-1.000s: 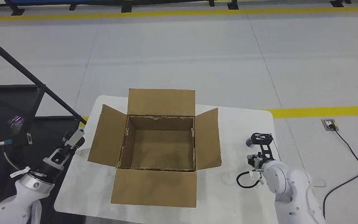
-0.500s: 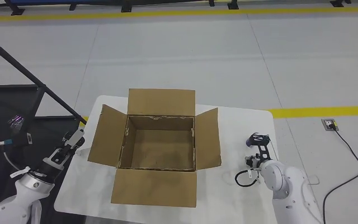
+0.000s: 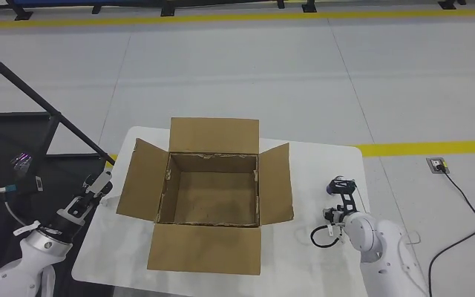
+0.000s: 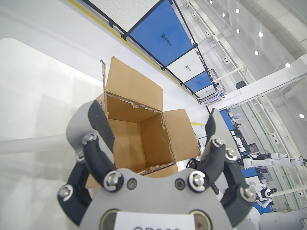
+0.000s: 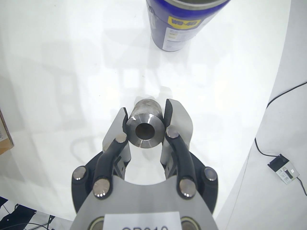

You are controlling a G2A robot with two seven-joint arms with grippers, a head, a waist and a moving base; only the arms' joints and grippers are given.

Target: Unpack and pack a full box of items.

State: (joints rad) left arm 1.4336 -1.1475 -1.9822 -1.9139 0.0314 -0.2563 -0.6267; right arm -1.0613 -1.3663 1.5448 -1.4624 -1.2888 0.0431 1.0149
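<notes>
An open cardboard box [image 3: 214,135] stands mid-table with all flaps folded out and nothing visible inside; the left wrist view shows it too [image 4: 134,89]. My left gripper [image 3: 100,183] [image 4: 153,113] hangs open and holds nothing, over the table's left edge, aimed at the box. To the right of the box, my right gripper [image 3: 340,209] [image 5: 146,108] is shut on a short hollow metal cylinder [image 5: 145,130], low over the white table [image 5: 60,48]. A blue spray can [image 5: 177,15] [image 3: 333,184] stands upright just beyond the fingertips, apart from them.
The table's rounded right edge runs close beside the right gripper. A black cable and a floor socket [image 5: 284,169] [image 3: 436,165] lie on the floor past it. One box corner [image 5: 4,132] shows in the right wrist view. A black frame [image 3: 44,111] stands to the table's left.
My right arm has shifted slightly left, toward the box, with the cylinder in its grip. The left arm and the box have not moved.
</notes>
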